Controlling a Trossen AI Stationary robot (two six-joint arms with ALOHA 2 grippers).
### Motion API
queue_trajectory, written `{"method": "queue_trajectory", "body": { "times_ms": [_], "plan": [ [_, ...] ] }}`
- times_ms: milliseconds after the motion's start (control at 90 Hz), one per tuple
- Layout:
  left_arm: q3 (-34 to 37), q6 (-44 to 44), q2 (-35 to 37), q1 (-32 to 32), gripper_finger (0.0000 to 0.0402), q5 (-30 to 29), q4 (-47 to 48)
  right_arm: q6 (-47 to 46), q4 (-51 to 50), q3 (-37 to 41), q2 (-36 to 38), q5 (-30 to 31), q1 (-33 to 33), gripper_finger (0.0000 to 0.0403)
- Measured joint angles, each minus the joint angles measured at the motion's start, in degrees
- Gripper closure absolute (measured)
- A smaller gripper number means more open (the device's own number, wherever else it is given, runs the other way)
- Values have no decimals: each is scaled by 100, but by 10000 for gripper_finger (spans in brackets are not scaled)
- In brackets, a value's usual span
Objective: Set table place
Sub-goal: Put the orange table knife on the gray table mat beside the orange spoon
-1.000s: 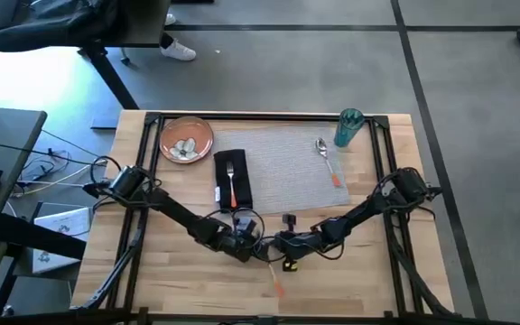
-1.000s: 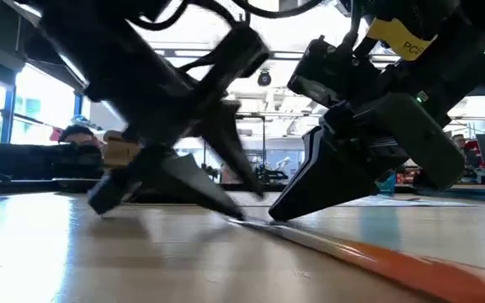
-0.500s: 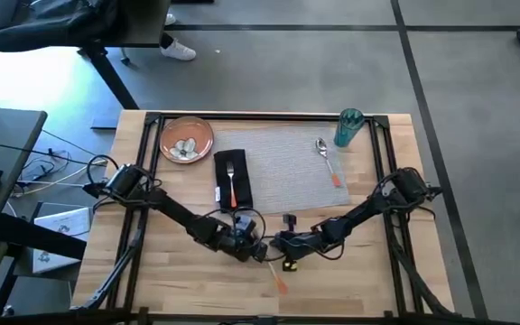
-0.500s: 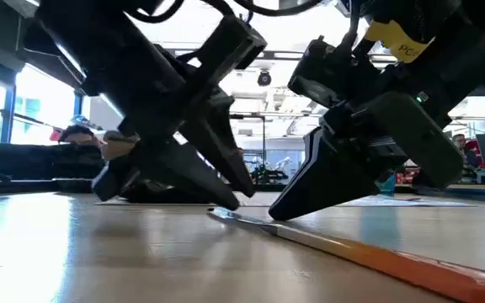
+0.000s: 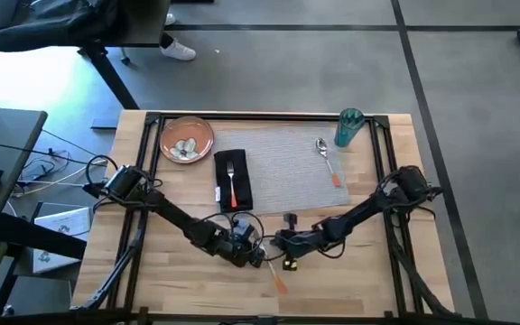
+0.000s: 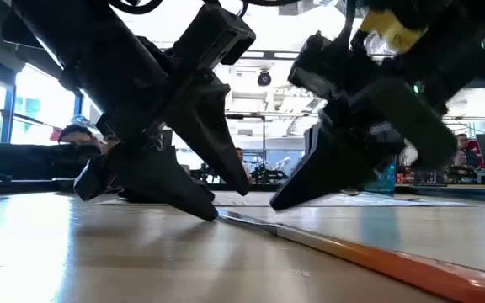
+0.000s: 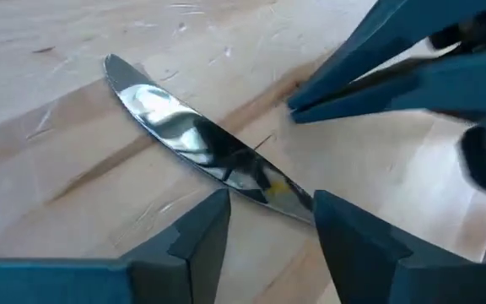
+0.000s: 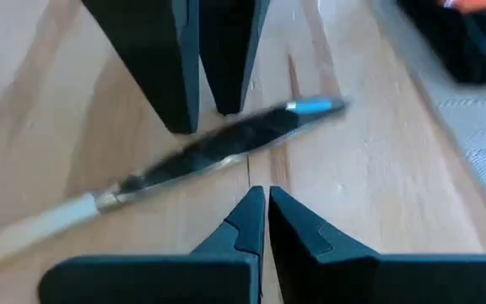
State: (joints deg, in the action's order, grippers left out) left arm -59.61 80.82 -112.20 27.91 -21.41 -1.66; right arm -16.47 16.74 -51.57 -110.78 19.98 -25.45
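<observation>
Knife point(image 5: 273, 271) — orange handle, metal blade, flat on the table point(image 5: 359, 280) at 6 o'clock of the grey placemat point(image 5: 287, 167), off the mat. Left claw point(image 7: 264, 215) — fingers parted, straddling the blade, not clamped; right claw point(image 8: 264, 211) — fingers pressed together, tips just beside the blade. On the mat: napkin point(image 5: 233, 181) with fork point(image 5: 231, 185), spoon point(image 5: 328, 161), cup point(image 5: 348, 127); plate point(image 5: 186, 139) at its 10 o'clock corner.

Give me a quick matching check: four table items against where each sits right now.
Things:
1 fork
2 spoon
3 knife
4 cup

Places:
A bare wood, between both grippers
B on the black napkin
C far right corner of the placemat
D on the placemat's right part, no napkin under it

Pairs: 1-B, 2-D, 3-A, 4-C
</observation>
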Motion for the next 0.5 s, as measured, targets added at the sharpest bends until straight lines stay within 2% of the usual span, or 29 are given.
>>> {"method": "queue_trajectory", "body": {
  "times_ms": [144, 289, 500],
  "plan": [
    [0, -20, 0, 14, 246, -28, 12, -193, -265, 0, 256, -219, -3, 392],
    [0, -148, 0, 14, 247, -48, 10, -454, -645, -2, 455, -374, -5, 345],
    [0, -163, 0, 16, 247, -69, 34, -676, -1188, -4, 621, -1527, -9, 281]
  ]
}}
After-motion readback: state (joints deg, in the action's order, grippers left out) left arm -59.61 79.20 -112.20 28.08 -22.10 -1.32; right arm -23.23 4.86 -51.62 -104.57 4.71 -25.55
